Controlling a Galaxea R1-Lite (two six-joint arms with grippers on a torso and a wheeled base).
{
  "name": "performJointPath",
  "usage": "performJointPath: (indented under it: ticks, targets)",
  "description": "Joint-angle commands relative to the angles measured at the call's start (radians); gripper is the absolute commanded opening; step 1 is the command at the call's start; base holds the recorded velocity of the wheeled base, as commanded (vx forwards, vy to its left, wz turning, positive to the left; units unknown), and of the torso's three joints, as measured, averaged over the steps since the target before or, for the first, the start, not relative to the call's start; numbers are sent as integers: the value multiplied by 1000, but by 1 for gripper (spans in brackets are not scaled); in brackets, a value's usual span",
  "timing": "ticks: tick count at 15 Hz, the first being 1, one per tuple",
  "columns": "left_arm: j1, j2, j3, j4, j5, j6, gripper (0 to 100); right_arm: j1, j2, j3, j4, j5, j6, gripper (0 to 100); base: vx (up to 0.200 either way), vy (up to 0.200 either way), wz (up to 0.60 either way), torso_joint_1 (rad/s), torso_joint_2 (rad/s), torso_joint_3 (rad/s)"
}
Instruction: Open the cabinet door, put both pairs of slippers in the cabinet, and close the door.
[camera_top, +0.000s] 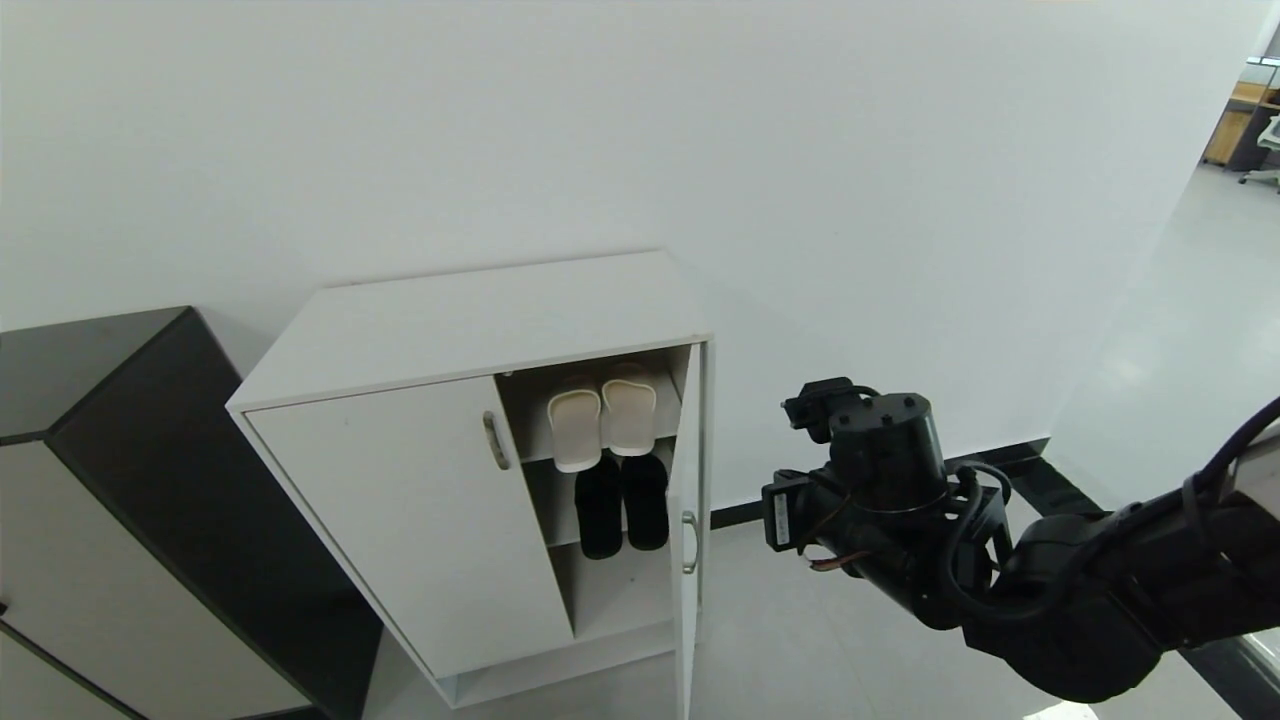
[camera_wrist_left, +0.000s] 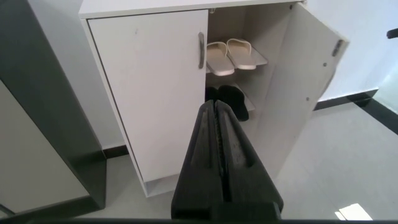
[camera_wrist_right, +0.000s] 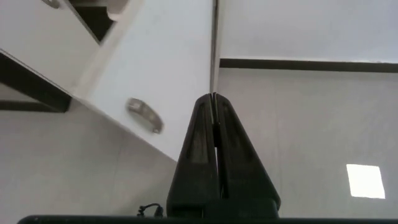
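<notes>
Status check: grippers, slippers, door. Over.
Left gripper, right gripper shut, empty. White slippers, black slippers shelved inside cabinet. Door open, right gripper near its free edge. Swing path looks clear.

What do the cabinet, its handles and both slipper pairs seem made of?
Cabinet: matte white laminated board, probably; flat panels, thin edges. Handles: metal, likely; dull grey sheen. White slippers: smooth moulded foam or rubber. Black slippers: matte, material unclear.

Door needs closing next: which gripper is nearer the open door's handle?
Right. The right gripper is close beside the handle on the open door; the left gripper is farther back, before the cabinet.
</notes>
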Motion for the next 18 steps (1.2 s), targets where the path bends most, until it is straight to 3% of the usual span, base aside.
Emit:
performJointPath:
  ticks: [1, 4, 12, 18]
  targets:
    - [0, 0, 0, 0, 0, 0, 0, 2, -18, 25, -5, 21, -2, 0, 0, 0, 0, 0, 0, 0]
    - [0, 0, 0, 0, 0, 0, 0, 3, -19, 21, -5, 24, -17, 0, 0, 0, 0, 0, 0, 0]
    - [0, 0, 0, 0, 0, 0, 0, 5, -19, 28, -9, 27, -20, 0, 0, 0, 600, 4, 3, 1]
    - [0, 0, 0, 0, 0, 0, 0, 5, -42, 94, -117, 63, -63, 0, 0, 0, 0, 0, 0, 0]
